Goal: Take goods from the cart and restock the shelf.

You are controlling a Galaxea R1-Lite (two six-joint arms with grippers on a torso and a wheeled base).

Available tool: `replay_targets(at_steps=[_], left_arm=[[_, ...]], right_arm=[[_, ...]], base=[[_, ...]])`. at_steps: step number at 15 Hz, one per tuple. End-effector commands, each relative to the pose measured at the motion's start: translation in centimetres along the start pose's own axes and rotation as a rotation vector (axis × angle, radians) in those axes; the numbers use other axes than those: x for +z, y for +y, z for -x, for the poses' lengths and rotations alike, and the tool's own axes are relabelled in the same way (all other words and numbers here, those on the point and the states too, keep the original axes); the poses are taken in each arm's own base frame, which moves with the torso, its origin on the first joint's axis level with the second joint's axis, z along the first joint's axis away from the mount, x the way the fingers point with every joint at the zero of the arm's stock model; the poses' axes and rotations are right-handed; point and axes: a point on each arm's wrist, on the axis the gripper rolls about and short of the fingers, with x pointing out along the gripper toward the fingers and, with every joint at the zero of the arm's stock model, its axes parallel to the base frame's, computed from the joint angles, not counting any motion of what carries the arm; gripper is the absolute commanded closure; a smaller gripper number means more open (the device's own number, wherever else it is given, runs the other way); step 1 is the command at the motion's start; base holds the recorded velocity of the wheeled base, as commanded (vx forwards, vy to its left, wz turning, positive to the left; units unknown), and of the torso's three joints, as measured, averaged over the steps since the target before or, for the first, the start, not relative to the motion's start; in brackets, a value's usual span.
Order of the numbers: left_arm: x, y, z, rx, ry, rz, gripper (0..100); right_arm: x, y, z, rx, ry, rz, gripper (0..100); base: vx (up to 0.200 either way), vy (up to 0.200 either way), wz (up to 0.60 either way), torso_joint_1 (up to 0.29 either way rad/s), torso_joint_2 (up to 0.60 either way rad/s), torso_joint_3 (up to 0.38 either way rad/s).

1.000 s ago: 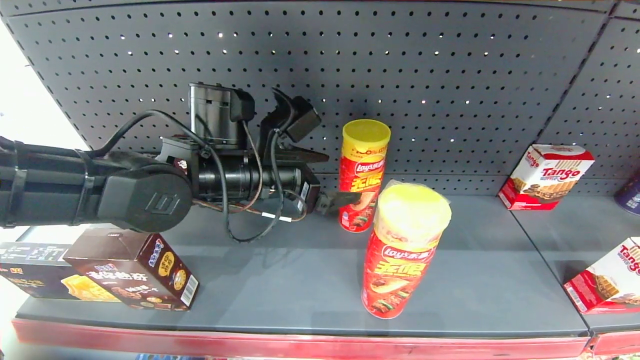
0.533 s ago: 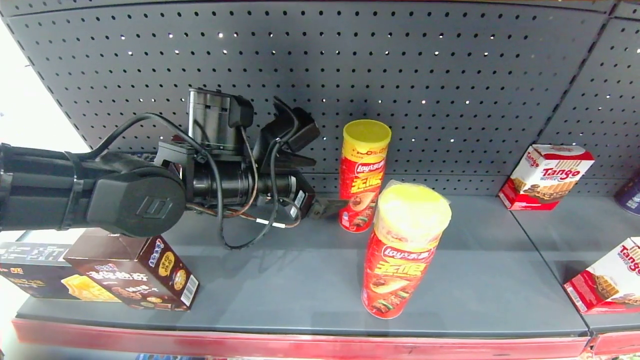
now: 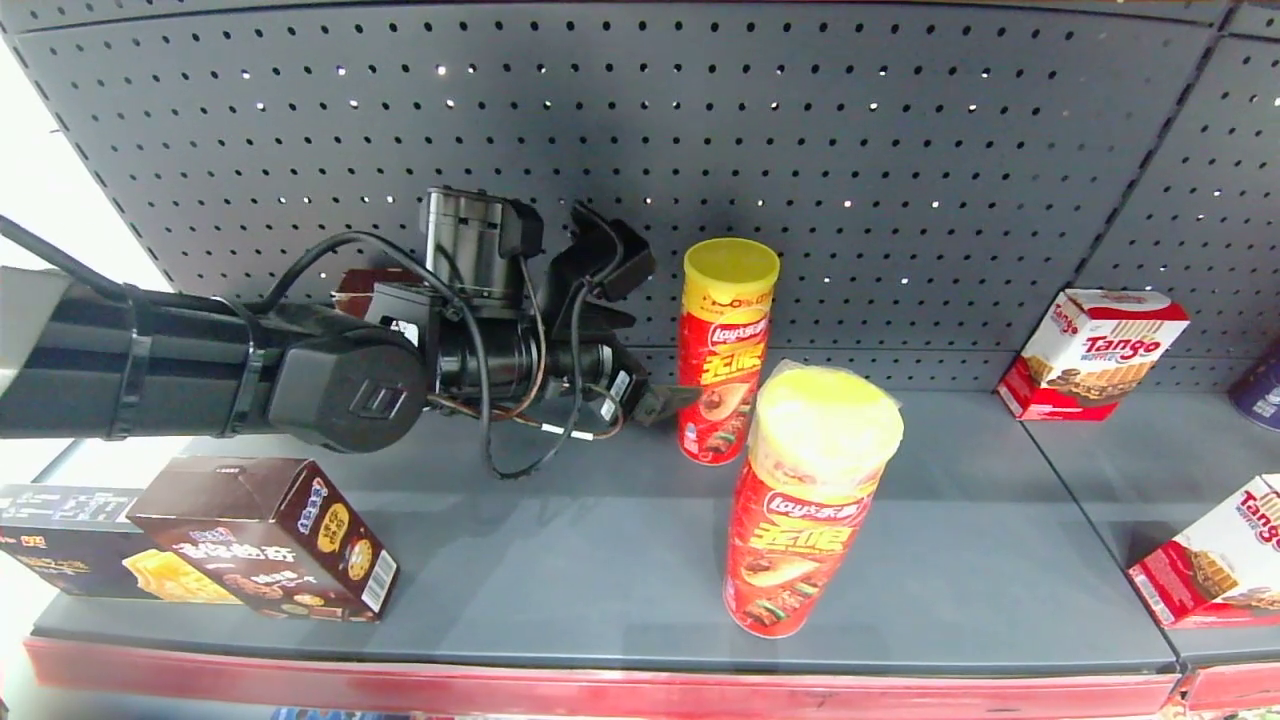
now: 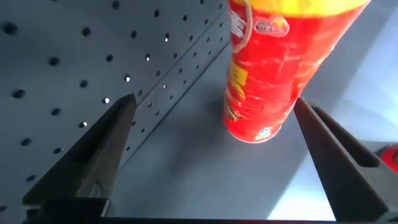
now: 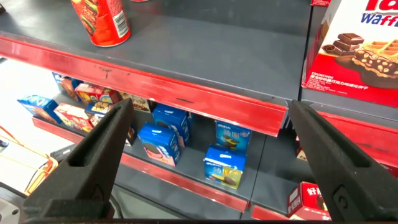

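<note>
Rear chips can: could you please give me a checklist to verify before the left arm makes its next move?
1. Left gripper open and empty: ok, jaws wide apart.
2. Rear chips can upright on the shelf, near the pegboard: ok.
3. Fingertip clear of that can: cannot tell; in the head view it meets the can's edge.
4. Front chips can away from the left gripper: ok, upright nearer the shelf's front.
5. Brown box at the shelf's front left, clearance from the left arm: cannot tell.
6. Right gripper open and empty: ok.
</note>
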Motion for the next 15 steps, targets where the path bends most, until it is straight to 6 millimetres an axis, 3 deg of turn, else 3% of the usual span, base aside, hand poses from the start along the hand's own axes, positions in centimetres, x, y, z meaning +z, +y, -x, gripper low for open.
replay_targets(at_steps=[1, 9, 15], left_arm=[[-0.4, 0.1, -0.5, 0.002, 0.011, 0.005, 0], [-0.7, 0.2, -0.7, 0.027, 0.022, 0.015, 0], [-0.7, -0.3, 2.6, 0.040, 0.035, -0.078, 0]], right_arm=[[0.0, 0.0, 0.0, 0.000, 0.001, 0.000, 0], [0.0, 0.0, 0.0, 0.000, 0.001, 0.000, 0], [0.0, 0.0, 0.0, 0.000, 0.001, 0.000, 0]], base=[[0.000, 0.000, 0.00, 0.000, 0.00, 0.000], [0.000, 0.000, 0.00, 0.000, 0.00, 0.000], [0.000, 0.000, 0.00, 0.000, 0.00, 0.000]])
